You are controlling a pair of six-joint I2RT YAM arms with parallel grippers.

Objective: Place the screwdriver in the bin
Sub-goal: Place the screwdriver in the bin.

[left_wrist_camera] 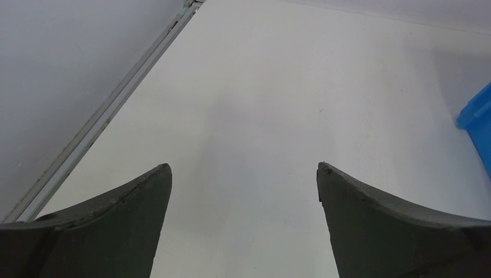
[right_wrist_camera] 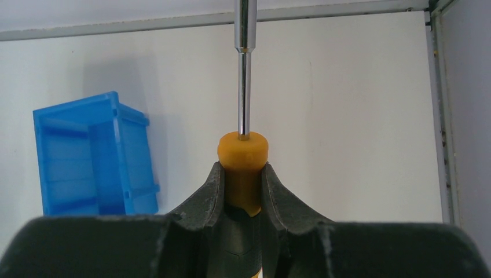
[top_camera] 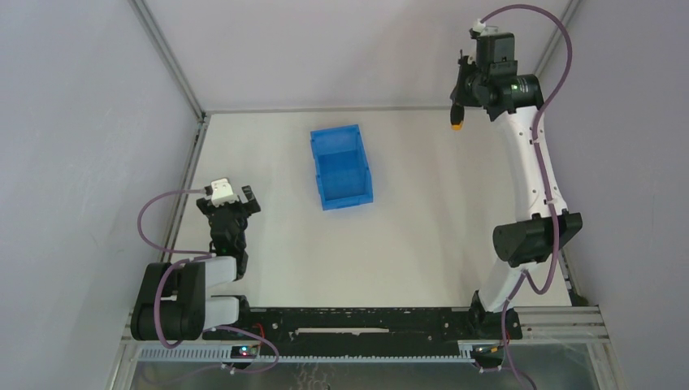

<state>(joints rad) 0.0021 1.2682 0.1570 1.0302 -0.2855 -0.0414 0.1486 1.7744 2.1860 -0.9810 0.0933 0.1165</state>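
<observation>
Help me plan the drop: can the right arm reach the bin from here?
Probably yes: the right gripper holds the screwdriver raised, to the right of the bin; nothing stands between them, and its top is open.

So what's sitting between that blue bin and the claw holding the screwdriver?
Nothing: only bare table lies between the bin and the right gripper holding the screwdriver, as the top external view shows.
</observation>
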